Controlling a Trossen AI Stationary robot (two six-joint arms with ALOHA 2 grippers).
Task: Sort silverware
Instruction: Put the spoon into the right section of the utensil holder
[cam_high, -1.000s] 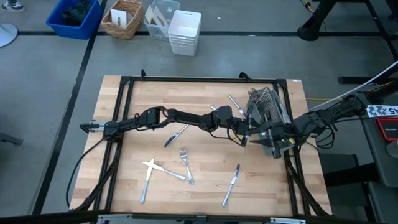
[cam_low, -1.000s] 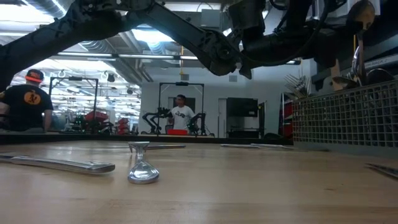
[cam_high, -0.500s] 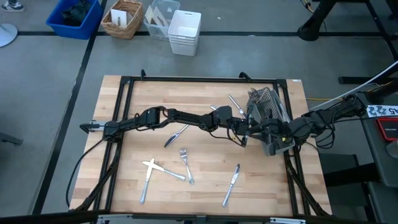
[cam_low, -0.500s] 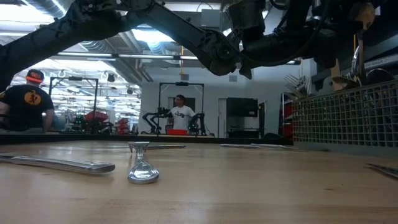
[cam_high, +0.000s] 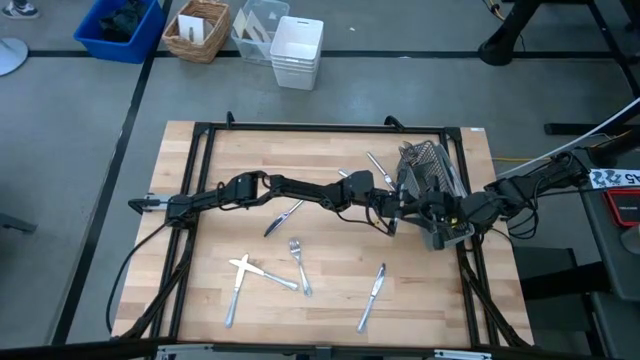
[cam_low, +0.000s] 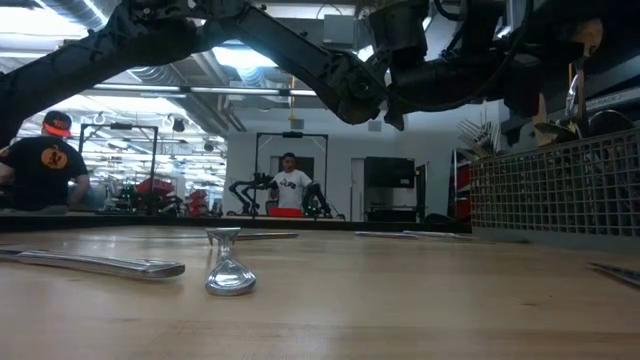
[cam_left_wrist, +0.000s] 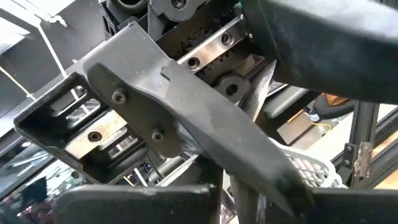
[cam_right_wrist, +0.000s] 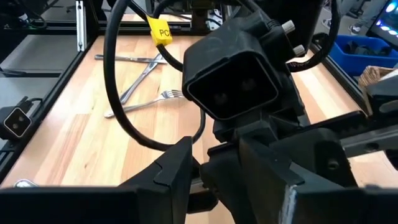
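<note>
Looked like a handover beside the wire-mesh caddy (cam_high: 428, 172): left gripper (cam_high: 393, 222) pinched together, on a utensil or not could not be told, met nose to nose by right gripper (cam_high: 418, 212), fingers spread. Elsewhere lay loose silverware (cam_high: 297, 264) on the table (cam_high: 330, 300), apart from the caddy. Called next, probably, for passing or dropping a piece into the caddy.

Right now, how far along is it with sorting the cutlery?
Done: a few pieces stand in the wire caddy. In hand: the shut left gripper meets the open right gripper beside the caddy; whether a piece is held, I cannot tell. Left: two knives, a fork, a crossed pair and one piece by the caddy lie loose.
</note>
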